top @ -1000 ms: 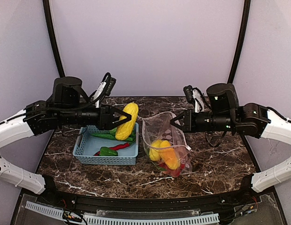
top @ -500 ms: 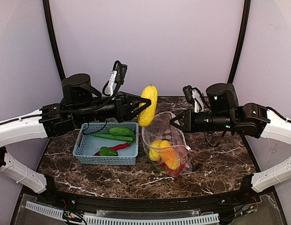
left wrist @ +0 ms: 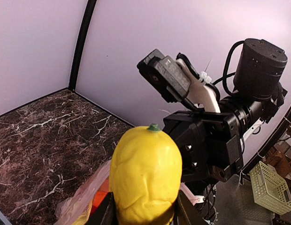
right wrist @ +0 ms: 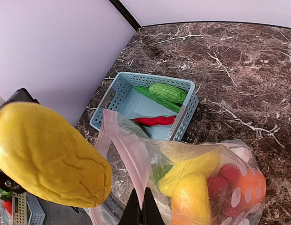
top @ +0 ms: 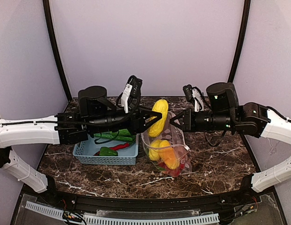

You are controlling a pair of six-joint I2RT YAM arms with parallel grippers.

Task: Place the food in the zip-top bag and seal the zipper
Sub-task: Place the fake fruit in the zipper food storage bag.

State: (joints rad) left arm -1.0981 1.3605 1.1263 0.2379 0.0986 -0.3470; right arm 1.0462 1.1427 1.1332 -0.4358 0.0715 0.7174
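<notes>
Blue basket (top: 82,151) sits at left. The left arm is stretched level rightward above it. Left gripper (top: 151,121) clamps the yellow corn (top: 160,115) by its lower half, long axis near upright, green tip up, just over the bag mouth. Zip-top bag (top: 170,149) lies part-filled on the marble table (top: 220,164). The right arm is level, pointing left, with the right gripper (top: 175,123) pinched tight on the bag's rim.

grips the raised edge of the zip-top bag (right wrist: 126,140) in the right tool (right wrist: 141,200). yellow and orange food (right wrist: 190,199) inside. yellow corn (right wrist: 49,154) close at left. beyond, blue basket (right wrist: 155,77) on the tabletop (right wrist: 239,70), holding cucumber (right wrist: 168,91) and red chili (right wrist: 155,120).
</notes>
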